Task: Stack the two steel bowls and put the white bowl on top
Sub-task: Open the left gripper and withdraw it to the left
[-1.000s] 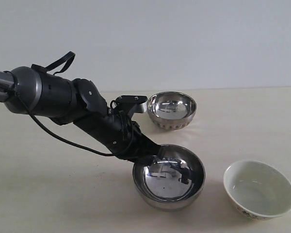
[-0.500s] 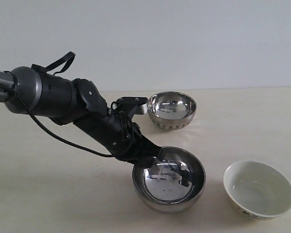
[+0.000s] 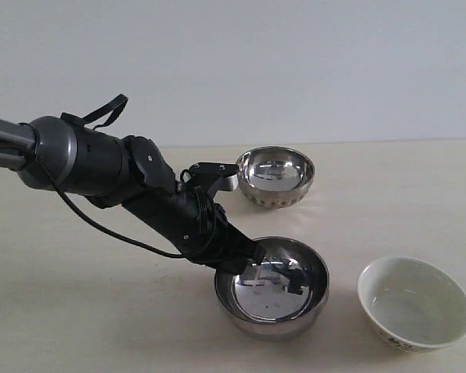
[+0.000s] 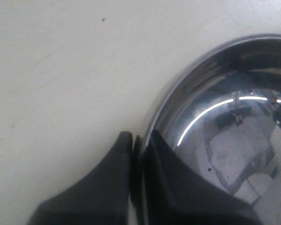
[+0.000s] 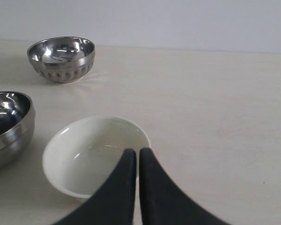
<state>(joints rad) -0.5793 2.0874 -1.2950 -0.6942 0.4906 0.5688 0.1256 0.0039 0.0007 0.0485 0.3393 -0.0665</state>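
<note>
no legible text, label, brand, number or sign anywhere in these three views, except a cut-off printed mark on the grey arm at the left edge of the exterior view

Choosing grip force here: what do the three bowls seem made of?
The near bowl looks like polished steel, mirror finish: sharp reflections inside. The far bowl is the same shiny metal, ribbed band low outside. The white bowl is probably glazed ceramic, glossy with soft highlights; plastic cannot be ruled out.
</note>
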